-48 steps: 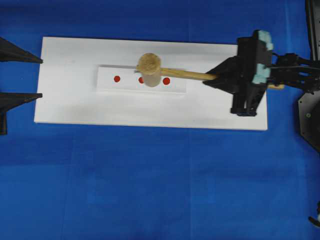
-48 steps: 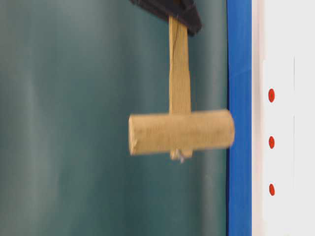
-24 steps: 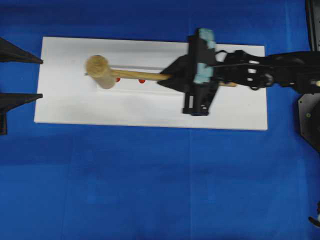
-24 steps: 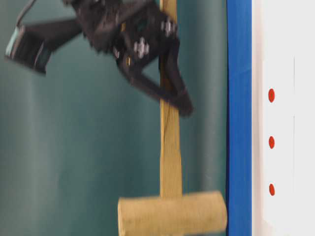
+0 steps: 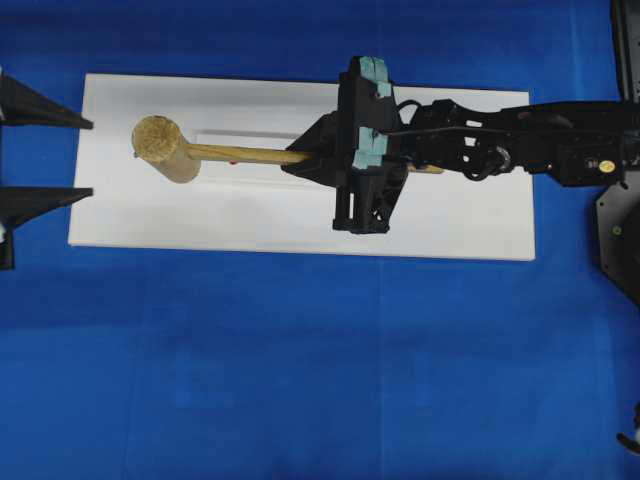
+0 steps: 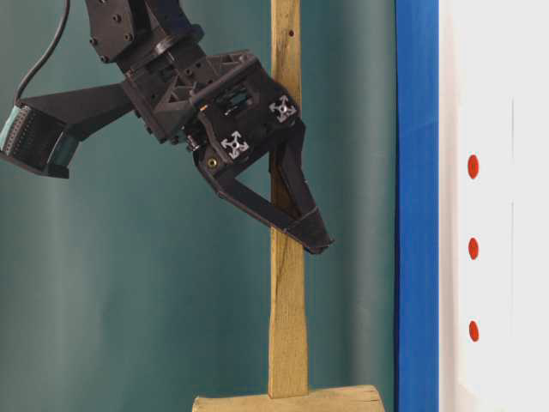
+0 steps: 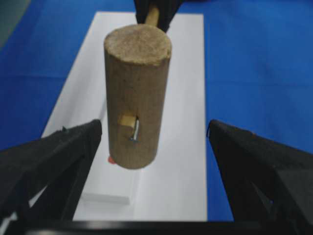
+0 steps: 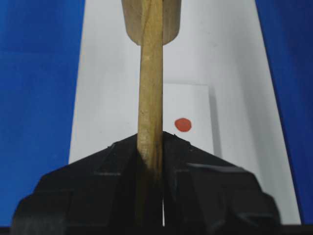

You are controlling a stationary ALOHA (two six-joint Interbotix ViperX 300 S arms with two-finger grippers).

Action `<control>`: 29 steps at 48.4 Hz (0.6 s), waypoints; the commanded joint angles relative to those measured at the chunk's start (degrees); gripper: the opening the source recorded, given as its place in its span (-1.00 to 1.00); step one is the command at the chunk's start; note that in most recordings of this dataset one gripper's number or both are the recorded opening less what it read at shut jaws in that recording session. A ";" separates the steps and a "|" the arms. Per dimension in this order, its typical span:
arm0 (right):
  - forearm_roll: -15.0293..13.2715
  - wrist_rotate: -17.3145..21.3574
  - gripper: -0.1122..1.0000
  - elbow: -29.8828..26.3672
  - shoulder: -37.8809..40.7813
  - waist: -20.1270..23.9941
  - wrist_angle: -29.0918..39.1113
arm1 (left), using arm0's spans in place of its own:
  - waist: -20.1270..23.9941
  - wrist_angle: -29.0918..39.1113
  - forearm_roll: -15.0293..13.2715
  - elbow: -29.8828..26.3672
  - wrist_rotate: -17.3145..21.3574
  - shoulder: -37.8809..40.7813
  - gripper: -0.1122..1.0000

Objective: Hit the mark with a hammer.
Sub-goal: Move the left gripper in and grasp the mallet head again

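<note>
My right gripper (image 5: 318,160) is shut on the handle of the wooden hammer (image 5: 240,154), which it holds level above the white board (image 5: 450,220). The hammer's head (image 5: 160,148) hangs past the left end of the raised strip (image 5: 285,178). The overhead view hides the mark under the handle. The rotated table-level view shows it as the middle red dot (image 6: 473,249), with the head (image 6: 287,401) low in frame, beyond the last dot. In the right wrist view one red dot (image 8: 183,124) lies beside the handle (image 8: 150,88). My left gripper (image 7: 154,128) stands open, facing the head (image 7: 137,98).
Blue cloth (image 5: 300,380) covers the table around the board. The left gripper's fingers (image 5: 45,112) sit just off the board's left edge. The right arm (image 5: 520,150) stretches across the board's right half. A dark base (image 5: 620,230) stands at the right edge.
The right gripper has carried the hammer leftwards. Its head went from over the middle dot to past the strip's left end. The left gripper has stayed put.
</note>
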 commanded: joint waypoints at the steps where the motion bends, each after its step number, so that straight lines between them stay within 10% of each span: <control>1: -0.09 0.00 -0.75 -1.85 -0.88 0.18 -0.35 | 1.23 -5.19 -0.18 -0.35 -0.18 3.96 0.79; 29: -0.09 0.09 -0.75 -1.85 -0.88 0.35 -0.44 | 1.58 -19.34 -0.18 -9.67 -0.18 31.38 0.87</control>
